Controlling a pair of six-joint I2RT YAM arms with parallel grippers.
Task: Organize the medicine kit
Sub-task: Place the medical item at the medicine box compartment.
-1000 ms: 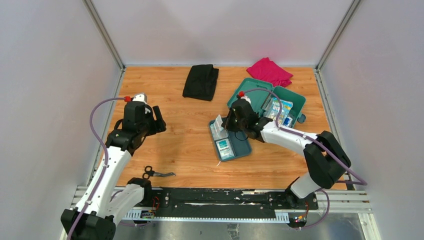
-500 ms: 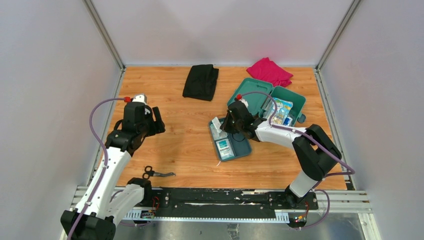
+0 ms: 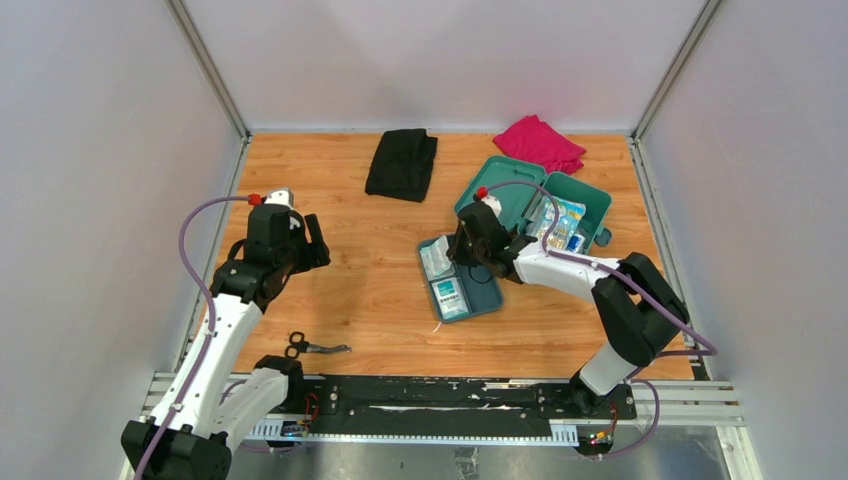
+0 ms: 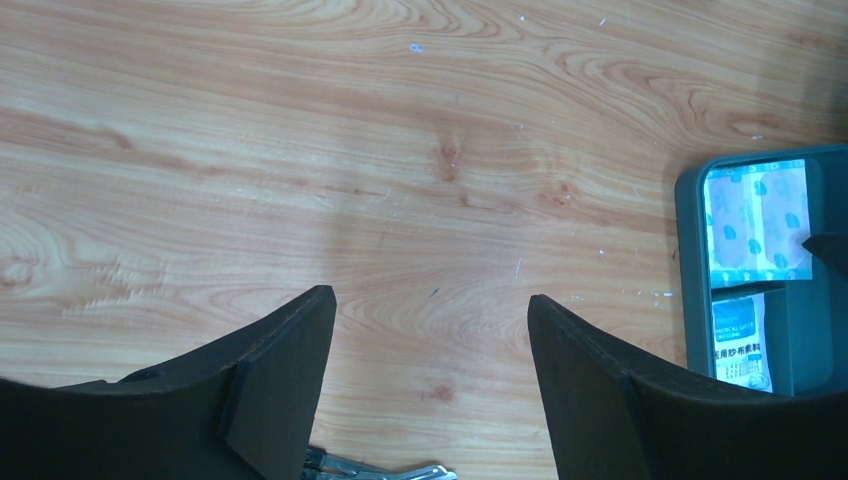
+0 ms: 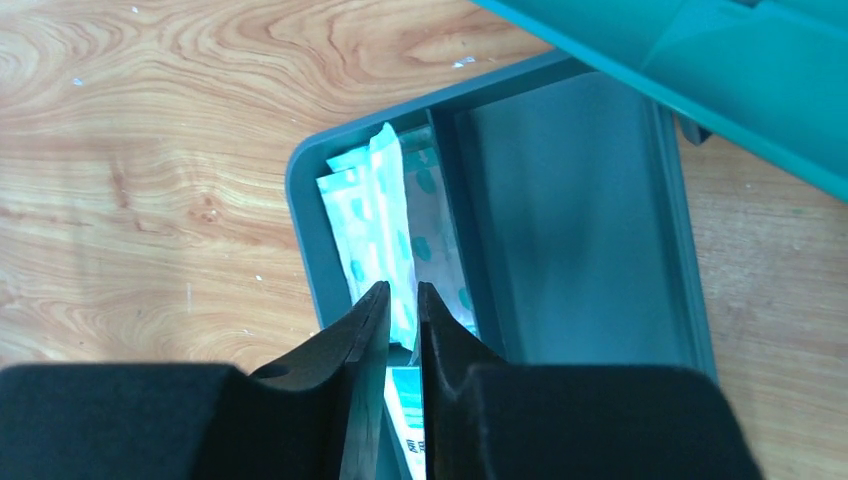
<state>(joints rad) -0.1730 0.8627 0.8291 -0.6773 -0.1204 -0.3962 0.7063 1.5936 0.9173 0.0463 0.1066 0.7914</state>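
Note:
The teal medicine kit [image 3: 592, 203] lies open at the back right, its lid [image 3: 508, 188] flat and several packets inside. Its flat three-compartment inner tray [image 3: 487, 296] sits on the table in front of it and also shows in the right wrist view [image 5: 570, 230] and the left wrist view [image 4: 692, 300]. My right gripper [image 3: 452, 252] is low over the tray's far compartment. In its wrist view it [image 5: 402, 292] is slightly open over a thin white-and-teal spotted packet [image 5: 385, 220]. A printed sachet [image 3: 449, 293] lies in the near compartment. My left gripper [image 3: 318, 245] is open and empty above bare wood [image 4: 430, 305].
Black-handled scissors [image 3: 315, 347] lie near the front left and peek in at the bottom of the left wrist view [image 4: 380, 470]. A black folded cloth [image 3: 402, 163] and a pink cloth [image 3: 540, 142] lie at the back. Side walls close in the table.
My right gripper has lowered the spotted packet from upright above the tray to nearly flat in its far compartment. The left arm has not moved.

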